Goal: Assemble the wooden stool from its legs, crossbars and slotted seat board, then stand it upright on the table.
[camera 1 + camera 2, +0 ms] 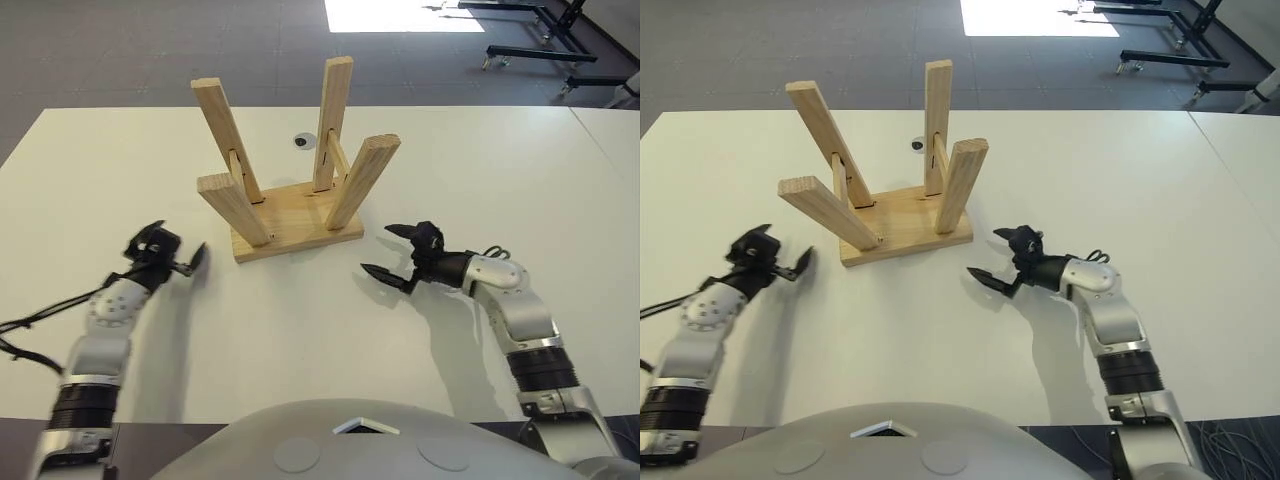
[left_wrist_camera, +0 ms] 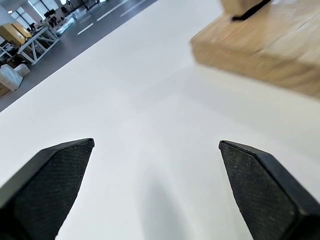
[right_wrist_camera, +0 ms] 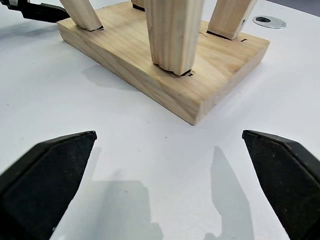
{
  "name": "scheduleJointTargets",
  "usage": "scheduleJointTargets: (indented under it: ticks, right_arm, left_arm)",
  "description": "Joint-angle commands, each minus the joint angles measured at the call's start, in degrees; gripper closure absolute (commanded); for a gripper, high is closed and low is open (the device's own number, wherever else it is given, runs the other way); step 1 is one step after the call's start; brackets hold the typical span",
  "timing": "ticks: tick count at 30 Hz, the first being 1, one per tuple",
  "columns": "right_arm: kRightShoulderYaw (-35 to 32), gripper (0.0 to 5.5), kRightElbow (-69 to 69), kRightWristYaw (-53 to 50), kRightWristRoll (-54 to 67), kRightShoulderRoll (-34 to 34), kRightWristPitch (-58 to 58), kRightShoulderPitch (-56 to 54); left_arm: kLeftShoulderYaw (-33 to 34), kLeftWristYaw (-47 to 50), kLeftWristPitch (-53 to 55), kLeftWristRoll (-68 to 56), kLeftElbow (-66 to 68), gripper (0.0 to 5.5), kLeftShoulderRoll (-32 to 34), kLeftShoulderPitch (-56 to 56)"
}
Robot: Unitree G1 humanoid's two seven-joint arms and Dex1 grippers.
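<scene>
Right of the stool (image 1: 300,220), right gripper (image 1: 376,249) gapes.

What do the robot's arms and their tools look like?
The left arm and right arm are silver-grey shells with black ribbed bands. The left tool and right tool are black, with two tapering fingers and dimpled pads. Black cables trail off the left arm.

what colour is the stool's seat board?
The seat board is light tan bare wood with faint grain; the right wrist view shows it best.
</scene>
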Motion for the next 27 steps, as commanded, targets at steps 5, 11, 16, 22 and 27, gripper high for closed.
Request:
scheduleJointTargets:
  ticks: [5, 11, 16, 22, 27]
  right_arm:
    - [-8.38, 0.10, 20.10, 24.49, 14.17, -9.08, 5.32, -19.44]
    - [-10.10, 0.10, 30.23, 31.57, 18.48, -4.76, 5.71, -34.87]
    - [-6.05, 0.10, 31.76, 34.43, 16.46, 0.51, 3.93, -36.55]
    - [-4.82, 0.10, 26.99, 35.82, 17.13, 0.27, 6.53, -32.65]
    - [-4.47, 0.10, 26.57, 32.51, 16.30, 3.85, 6.05, -33.30]
  left_arm:
    - [27.11, -35.20, 22.42, -52.16, -25.11, 0.90, 12.57, 8.19]
    - [15.29, -40.82, 23.99, -53.00, -25.94, 0.90, 9.42, 6.89]
    - [9.38, -41.75, 21.93, -46.24, -17.56, 0.90, 10.06, -1.59]
    - [13.17, -44.47, 22.97, -46.94, -17.74, 0.90, 12.41, -1.61]
    - [5.05, -40.59, 21.38, -42.94, -16.60, 0.90, 7.65, -9.09]
